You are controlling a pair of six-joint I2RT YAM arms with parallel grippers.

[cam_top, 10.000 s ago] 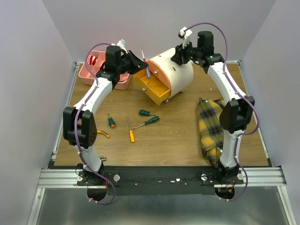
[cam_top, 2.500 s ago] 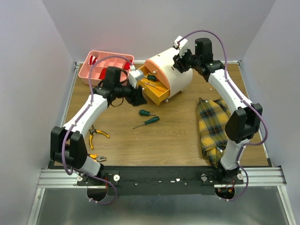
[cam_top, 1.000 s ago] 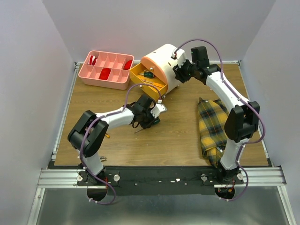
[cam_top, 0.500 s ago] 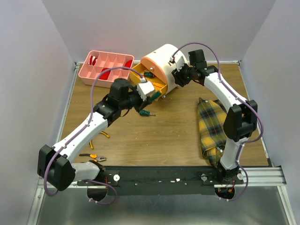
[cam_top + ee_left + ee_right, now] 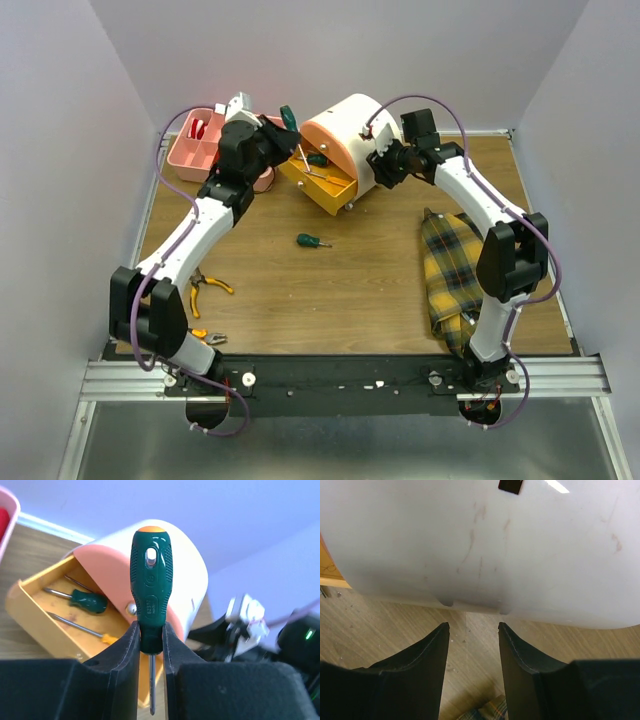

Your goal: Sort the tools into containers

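The cream drawer unit [image 5: 375, 140] stands at the back centre with its yellow drawer [image 5: 322, 185] pulled open; three screwdrivers [image 5: 80, 600] lie inside. My left gripper [image 5: 150, 635] is shut on a green-handled screwdriver [image 5: 151, 590], held upright above the open drawer; it also shows in the top view [image 5: 288, 122]. The pink tray [image 5: 197, 150] sits at the back left, partly hidden by my left arm. My right gripper [image 5: 472, 627] is open and empty, close against the cream side of the drawer unit [image 5: 485, 545]. A small green screwdriver [image 5: 312, 240] lies on the table.
A yellow plaid cloth [image 5: 452, 270] lies at the right. Yellow-handled pliers [image 5: 205, 290] and a second pair of pliers [image 5: 205, 337] lie near the left front edge. Red items [image 5: 197, 128] sit in the pink tray.
My left gripper has lifted the green-handled screwdriver from the table middle and carried it back over the open yellow drawer. The right gripper stays against the drawer unit.
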